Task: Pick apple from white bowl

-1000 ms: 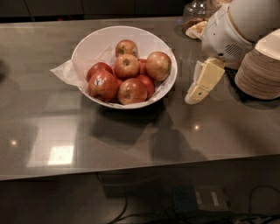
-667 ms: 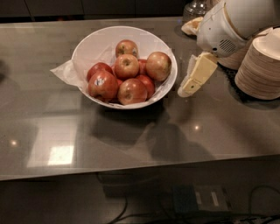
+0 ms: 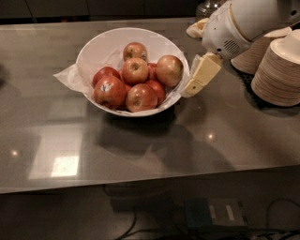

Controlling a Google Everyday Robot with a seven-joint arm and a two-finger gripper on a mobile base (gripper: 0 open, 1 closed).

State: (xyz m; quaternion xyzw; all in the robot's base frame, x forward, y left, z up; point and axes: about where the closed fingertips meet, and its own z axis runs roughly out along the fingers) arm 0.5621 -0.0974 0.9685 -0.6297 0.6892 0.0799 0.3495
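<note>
The white bowl (image 3: 96, 47) stands on the grey counter, left of centre, with a crumpled white paper liner (image 3: 69, 77) over its left rim. It holds several apples. The apple (image 3: 169, 70), paler golden-tan with a red blush, lies at the bowl's right side against the rim. A dark red apple with a white sticker (image 3: 109, 91) is at the front left. A smaller apple with a stem dimple (image 3: 135, 70) is in the middle. My gripper (image 3: 188, 90), cream-coloured, hangs from the white arm just outside the bowl's right rim, close beside the apple.
Stacks of beige disposable bowls (image 3: 281, 70) stand at the right edge, with another stack (image 3: 253, 54) behind my arm. A glass jar (image 3: 208, 7) is at the back. Cables lie on the floor below the counter's front edge.
My gripper has moved left, from near the stacked bowls to right beside the white bowl's right rim. The apples and bowl have not moved.
</note>
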